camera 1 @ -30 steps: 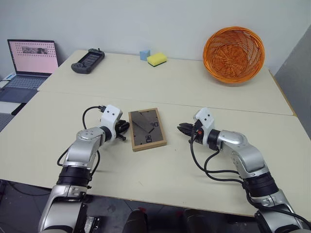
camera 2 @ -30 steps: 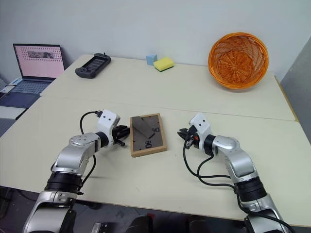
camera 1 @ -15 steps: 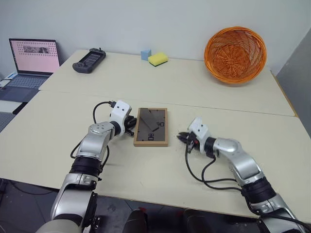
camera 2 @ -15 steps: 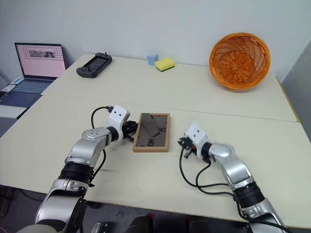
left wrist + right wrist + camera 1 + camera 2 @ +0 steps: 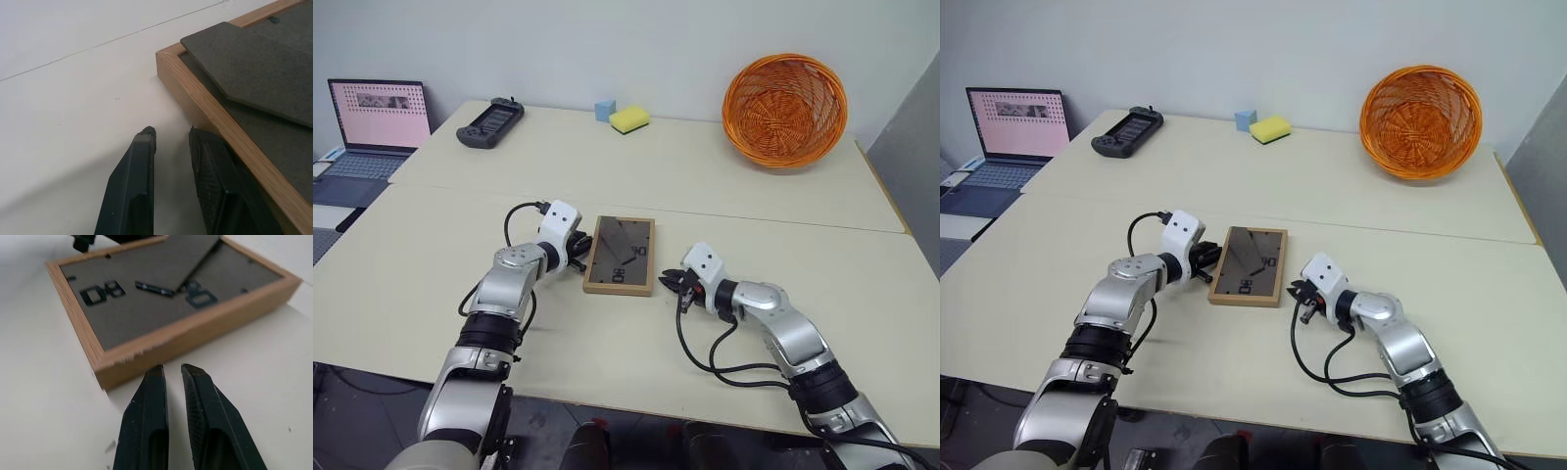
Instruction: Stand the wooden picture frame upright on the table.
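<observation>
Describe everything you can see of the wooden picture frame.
The wooden picture frame is a small rectangle of light wood lying flat, back side up, on the table. Its dark grey back carries a fold-out stand panel and small black clips. The left gripper, shut, is against its left edge; the right gripper, also shut, sits just off its right edge, contact unclear.

Your silver left arm reaches forward and inward, its black two-fingered left claw [image 5: 579,261] closed and pointing toward the right arm. Your silver right arm bends inward from the other side, its black two-fingered right claw [image 5: 672,281] closed too, pointing back toward the left.
</observation>
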